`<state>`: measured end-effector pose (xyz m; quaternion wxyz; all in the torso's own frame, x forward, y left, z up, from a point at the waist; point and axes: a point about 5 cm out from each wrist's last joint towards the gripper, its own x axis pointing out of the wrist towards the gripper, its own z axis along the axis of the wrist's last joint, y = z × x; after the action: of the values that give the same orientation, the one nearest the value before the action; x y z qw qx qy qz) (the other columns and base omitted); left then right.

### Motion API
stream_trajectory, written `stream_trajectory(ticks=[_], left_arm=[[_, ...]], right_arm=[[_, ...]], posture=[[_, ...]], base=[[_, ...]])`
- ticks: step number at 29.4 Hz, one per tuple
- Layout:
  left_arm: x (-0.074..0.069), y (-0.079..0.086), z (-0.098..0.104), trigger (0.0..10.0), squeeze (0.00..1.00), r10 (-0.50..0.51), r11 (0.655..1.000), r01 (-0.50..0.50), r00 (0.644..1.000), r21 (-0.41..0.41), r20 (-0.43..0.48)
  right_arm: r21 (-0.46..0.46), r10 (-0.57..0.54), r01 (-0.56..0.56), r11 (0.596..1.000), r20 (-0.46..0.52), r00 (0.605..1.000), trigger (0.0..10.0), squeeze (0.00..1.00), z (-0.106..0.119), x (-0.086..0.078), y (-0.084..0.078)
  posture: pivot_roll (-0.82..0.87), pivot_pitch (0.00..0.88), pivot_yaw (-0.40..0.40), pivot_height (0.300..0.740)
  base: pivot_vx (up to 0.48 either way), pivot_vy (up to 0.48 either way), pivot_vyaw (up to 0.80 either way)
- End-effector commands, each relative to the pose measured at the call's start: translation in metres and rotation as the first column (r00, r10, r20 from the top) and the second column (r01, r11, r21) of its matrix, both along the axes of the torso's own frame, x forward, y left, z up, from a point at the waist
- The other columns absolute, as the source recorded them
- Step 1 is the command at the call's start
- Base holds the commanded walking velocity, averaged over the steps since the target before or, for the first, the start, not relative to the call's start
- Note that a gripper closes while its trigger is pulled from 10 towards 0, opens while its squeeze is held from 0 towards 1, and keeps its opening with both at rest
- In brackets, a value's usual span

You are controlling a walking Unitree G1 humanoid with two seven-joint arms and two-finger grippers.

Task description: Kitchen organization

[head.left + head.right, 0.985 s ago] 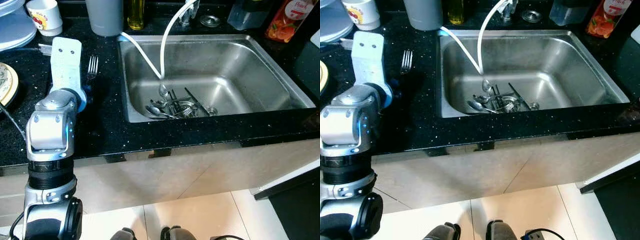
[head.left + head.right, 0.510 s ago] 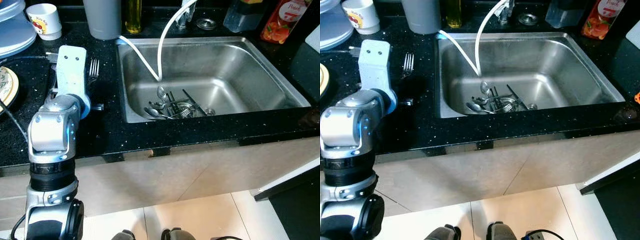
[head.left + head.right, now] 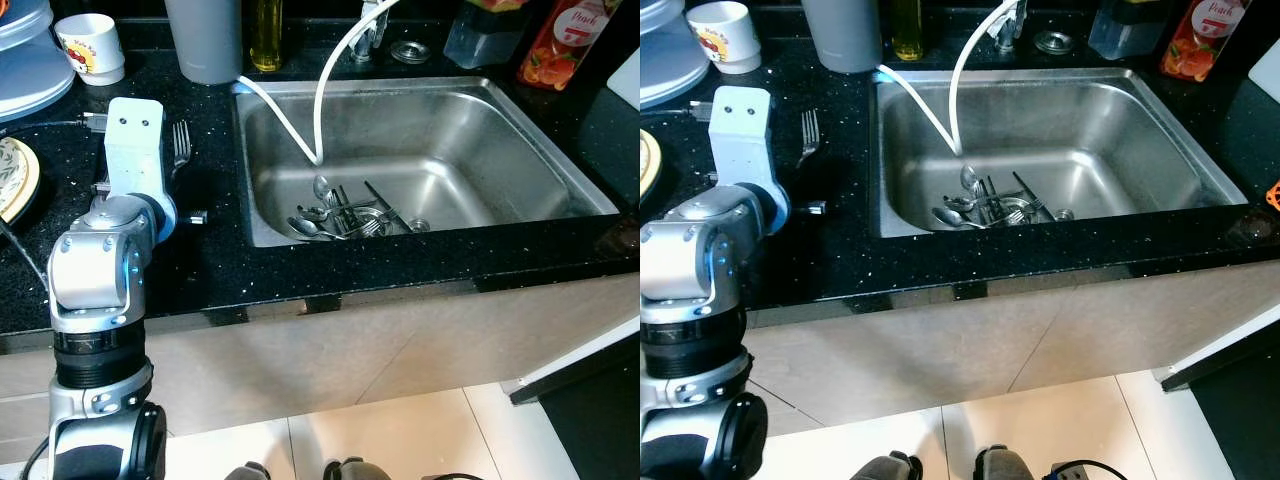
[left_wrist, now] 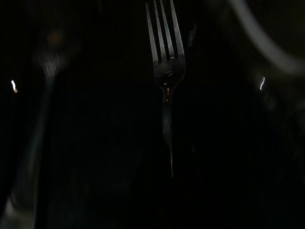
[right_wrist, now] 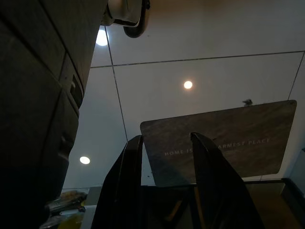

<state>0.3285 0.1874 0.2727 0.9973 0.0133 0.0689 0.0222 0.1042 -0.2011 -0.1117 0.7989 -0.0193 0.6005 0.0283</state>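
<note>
Head views: left arm [image 3: 133,150] has drawn back slightly along the black speckled countertop [image 3: 210,250]; the steel fork [image 3: 181,143] is at its gripper, left of the stainless sink [image 3: 560,160], where cutlery [image 3: 345,212] is piled. Whether pickup has happened is unclear.

Left wrist view: fork tines gleam in darkness; finger state cannot be told.

Right wrist view: right gripper [image 5: 164,157] points at a tiled floor, fingers parted, empty.

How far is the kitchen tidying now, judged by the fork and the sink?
Nothing looks finished. In hand: the left end effector is at the fork, by the black counter; whether it grips is unclear. Left: a pile of cutlery remains in the sink.
</note>
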Motion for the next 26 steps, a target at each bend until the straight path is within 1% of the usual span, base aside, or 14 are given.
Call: stream_trajectory(ticks=[1,4,5,6,7,8,10,11,12,15,18,19,23,26], left_arm=[[0.000,-0.003,0.036,0.0,0.00,-0.031,0.998,0.041,0.976,-0.043,0.217],[-0.004,-0.005,0.062,0.0,0.00,-0.067,0.993,0.098,0.928,-0.067,0.367],[-0.010,-0.008,0.081,0.0,0.00,-0.106,0.982,0.167,0.873,-0.088,0.476],[-0.015,-0.012,0.095,1.8,0.00,-0.153,0.964,0.248,0.815,-0.098,0.559],[-0.015,-0.012,0.095,1.8,0.00,-0.153,0.964,0.248,0.815,-0.098,0.559],[-0.020,-0.017,0.104,3.8,0.00,-0.203,0.940,0.327,0.768,-0.100,0.608],[-0.029,-0.031,0.114,10.0,0.00,-0.345,0.850,0.521,0.660,-0.077,0.668],[-0.033,-0.037,0.116,10.0,0.00,-0.409,0.793,0.606,0.602,-0.059,0.685],[-0.033,-0.037,0.116,10.0,0.00,-0.409,0.793,0.606,0.602,-0.059,0.685],[-0.037,-0.045,0.116,10.0,0.00,-0.530,0.664,0.747,0.466,0.005,0.708],[-0.036,-0.047,0.114,10.0,0.00,-0.588,0.628,0.777,0.426,0.055,0.688],[-0.033,-0.051,0.103,10.0,0.00,-0.726,0.541,0.819,0.338,0.193,0.598],[-0.027,-0.054,0.089,10.0,0.00,-0.831,0.480,0.821,0.313,0.309,0.460],[-0.007,-0.055,0.072,10.0,0.00,-0.872,0.485,0.764,0.389,0.425,0.296]], right_arm=[[-0.006,-0.011,0.011,1.000,0.072,0.997,10.0,0.00,0.005,0.016,-0.003],[-0.004,-0.013,0.013,1.000,0.072,0.997,10.0,0.00,0.005,0.016,-0.003],[-0.002,-0.015,0.016,1.000,0.072,0.997,10.0,0.00,0.005,0.016,-0.002],[-0.001,-0.017,0.017,1.000,0.073,0.997,10.0,0.00,0.005,0.016,-0.002],[-0.001,-0.017,0.017,1.000,0.073,0.997,10.0,0.00,0.005,0.016,-0.002],[0.001,-0.021,0.021,1.000,0.075,0.997,10.0,0.00,0.005,0.017,-0.002],[0.007,-0.039,0.038,0.999,0.077,0.996,10.0,0.00,0.005,0.017,-0.001],[0.011,-0.050,0.049,0.999,0.078,0.996,10.0,0.00,0.005,0.017,-0.001],[0.011,-0.050,0.049,0.999,0.078,0.996,10.0,0.00,0.005,0.017,-0.001],[0.017,-0.058,0.057,0.998,0.067,0.996,10.0,0.00,0.004,0.016,0.000],[0.015,-0.052,0.052,0.999,0.061,0.997,10.0,0.00,0.004,0.015,0.000],[0.014,-0.051,0.051,0.999,0.055,0.997,10.0,0.00,0.004,0.014,0.000],[0.013,-0.055,0.055,0.998,0.052,0.997,10.0,0.00,0.003,0.012,0.000],[0.011,-0.063,0.063,0.998,0.049,0.997,10.0,0.00,0.003,0.010,-0.001]], posture=[[0.10,0.126,-0.070,0.740],[0.10,0.124,-0.070,0.740],[0.09,0.125,-0.069,0.740],[0.09,0.125,-0.069,0.740],[0.09,0.125,-0.069,0.740],[0.09,0.124,-0.067,0.740],[0.09,0.123,-0.064,0.740],[0.09,0.123,-0.063,0.740],[0.09,0.123,-0.063,0.740],[0.08,0.122,-0.060,0.740],[0.08,0.122,-0.060,0.740],[0.07,0.123,-0.057,0.740],[0.06,0.124,-0.054,0.740],[0.06,0.129,-0.047,0.740]], base=[[0.000,0.000,0.00],[0.000,0.000,0.00],[0.000,0.000,0.00],[0.000,0.000,0.00],[0.000,0.000,0.00],[0.000,0.000,0.00],[0.000,0.000,0.00],[0.000,0.000,0.00],[0.000,0.000,0.00],[0.000,0.000,-0.26],[0.000,0.000,-0.79],[0.000,0.000,-0.79],[0.000,0.000,-0.79],[0.000,0.000,-0.79]])
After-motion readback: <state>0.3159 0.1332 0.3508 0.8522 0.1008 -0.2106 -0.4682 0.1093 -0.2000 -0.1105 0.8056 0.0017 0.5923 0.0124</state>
